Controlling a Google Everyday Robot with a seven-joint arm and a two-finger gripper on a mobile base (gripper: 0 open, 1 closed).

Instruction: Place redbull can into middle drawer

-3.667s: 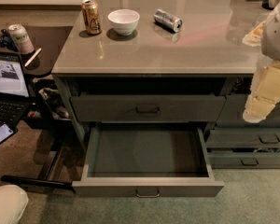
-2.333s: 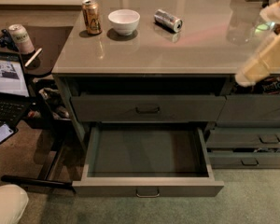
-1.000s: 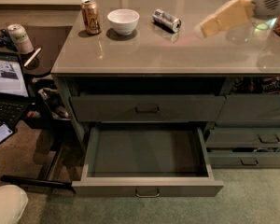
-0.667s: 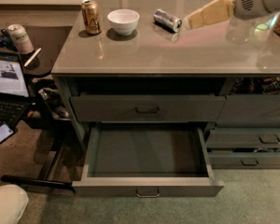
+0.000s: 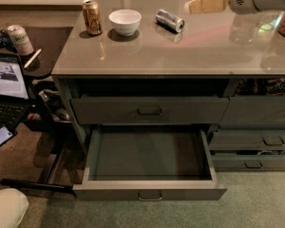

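Gripper (image 5: 191, 5), pale and wedge-shaped, hovers above the back of the counter (image 5: 180, 56), just right of the redbull can (image 5: 170, 20) and not touching it; whether it is open or closed cannot be told. The redbull can is slim and silver, lying on its side with its top end turned toward the front right. Left of it stand a white bowl (image 5: 125, 21) and a gold-brown can (image 5: 92, 17). Below the counter, the middle drawer (image 5: 180, 192) is pulled out, under a closed drawer (image 5: 149, 110).
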